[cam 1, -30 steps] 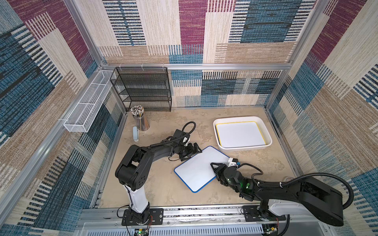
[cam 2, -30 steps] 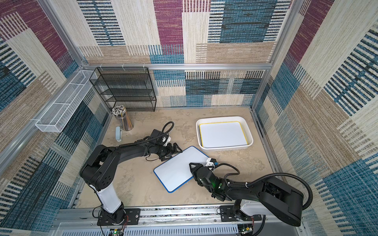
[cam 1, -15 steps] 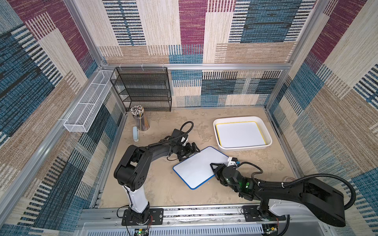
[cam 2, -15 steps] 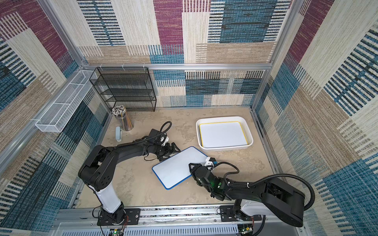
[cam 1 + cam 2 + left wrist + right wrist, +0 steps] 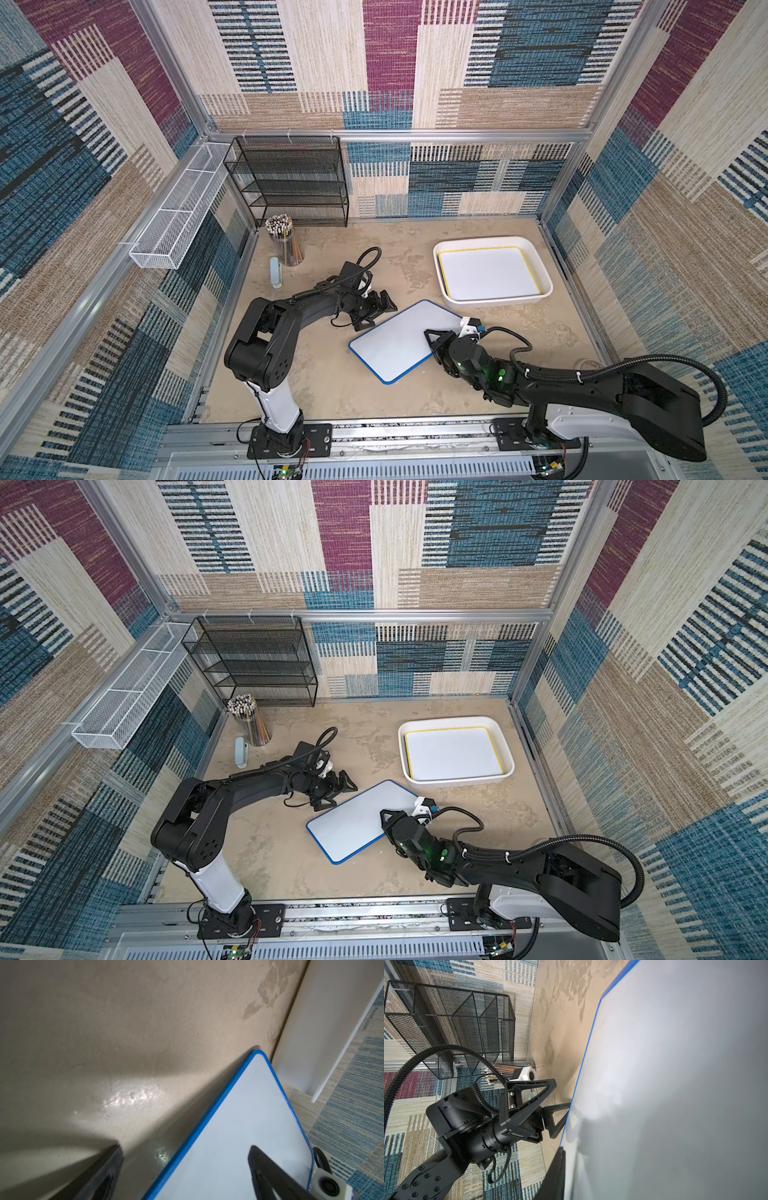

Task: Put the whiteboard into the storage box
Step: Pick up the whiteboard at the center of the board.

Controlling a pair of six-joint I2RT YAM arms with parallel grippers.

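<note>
Mottled beige bench (image 5: 324, 395) inside the patterned enclosure: a glossy white storage box (image 5: 492, 240) sits toward its far right. A blue-framed whiteboard (image 5: 395, 340) lies askew near the middle. A black mesh shelf rack (image 5: 291, 183) stands in the far-left corner, with a clear cup of pencils (image 5: 286, 245) and a small pale-blue block (image 5: 275, 272) just in front.

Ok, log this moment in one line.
right pincer: gripping blue-edged whiteboard edge | left pincer: open at opposite edge | storage box: holds yellow-edged whiteboard
</note>
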